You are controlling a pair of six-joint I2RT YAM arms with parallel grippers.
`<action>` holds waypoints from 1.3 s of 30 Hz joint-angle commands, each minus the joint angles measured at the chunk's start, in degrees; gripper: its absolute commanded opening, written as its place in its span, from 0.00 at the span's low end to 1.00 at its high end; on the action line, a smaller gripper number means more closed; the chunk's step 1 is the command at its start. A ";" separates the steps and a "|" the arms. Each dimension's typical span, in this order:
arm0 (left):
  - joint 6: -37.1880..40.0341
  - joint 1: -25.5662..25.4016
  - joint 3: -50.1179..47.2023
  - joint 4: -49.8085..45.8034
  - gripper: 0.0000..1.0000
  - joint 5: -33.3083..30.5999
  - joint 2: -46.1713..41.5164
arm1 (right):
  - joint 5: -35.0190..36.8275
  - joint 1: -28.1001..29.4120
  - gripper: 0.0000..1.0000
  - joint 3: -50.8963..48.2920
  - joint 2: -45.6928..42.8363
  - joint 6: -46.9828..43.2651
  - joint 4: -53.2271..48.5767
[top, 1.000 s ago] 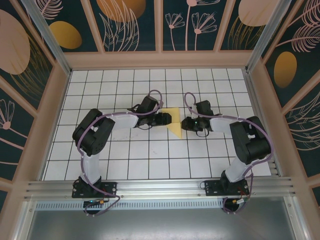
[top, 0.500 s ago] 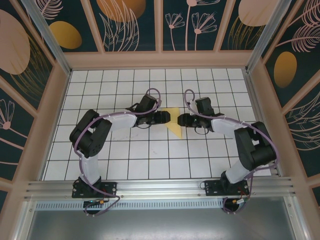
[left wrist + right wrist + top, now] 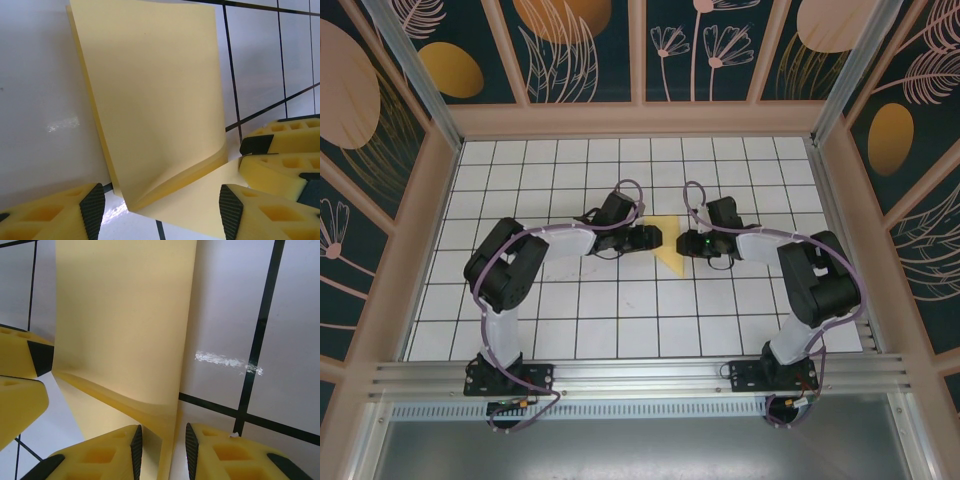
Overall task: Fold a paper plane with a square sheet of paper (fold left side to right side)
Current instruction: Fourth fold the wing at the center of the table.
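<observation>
Yellow paper [image 3: 669, 257]: folded, flap curling off tiles [image 3: 570, 300].
Left gripper [image 3: 161, 207]: fingers spread wide astride corner.
Right gripper [image 3: 163, 442]: fingers narrowly apart astride edge; grip unclear.

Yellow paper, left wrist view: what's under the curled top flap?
A lower layer of the same sheet peeks out beneath the flap, lying on the white tiled table. How far that layer runs under the flap is covered.
</observation>
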 commanded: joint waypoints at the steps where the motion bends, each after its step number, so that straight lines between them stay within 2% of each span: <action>1: -1.13 0.40 1.46 1.67 0.63 2.27 1.78 | 1.20 0.09 0.33 1.26 0.96 -0.18 -0.76; 6: -2.00 0.40 1.87 2.09 0.56 2.94 2.20 | 1.75 0.10 0.33 1.17 0.76 -0.37 -0.86; 13: -3.29 0.42 1.87 2.77 0.36 2.87 1.54 | 3.66 0.23 0.34 0.21 -3.13 -0.96 -0.35; 15: -3.72 0.41 1.68 3.25 0.33 3.05 1.20 | 5.40 0.45 0.36 -0.31 -5.21 -1.33 -0.52; 18: -3.92 0.40 1.39 3.39 0.32 2.66 0.61 | 11.00 2.19 0.40 -1.25 -9.45 -1.85 -1.12; 20: -4.09 0.41 1.09 3.28 0.32 2.34 0.26 | 16.52 5.11 0.44 -2.33 -13.07 -2.02 -0.98; 23: -4.44 0.40 0.88 3.37 0.32 2.33 0.29 | 21.76 10.03 0.46 -3.13 -15.91 -2.64 -1.50; 29: -5.46 0.43 0.65 4.14 0.32 2.42 -0.49 | 22.66 16.76 0.47 -7.69 -15.16 -0.59 4.33; 39: -6.60 0.43 1.43 4.33 0.33 2.87 -1.20 | 26.09 18.78 0.49 -8.63 -9.80 -2.64 9.16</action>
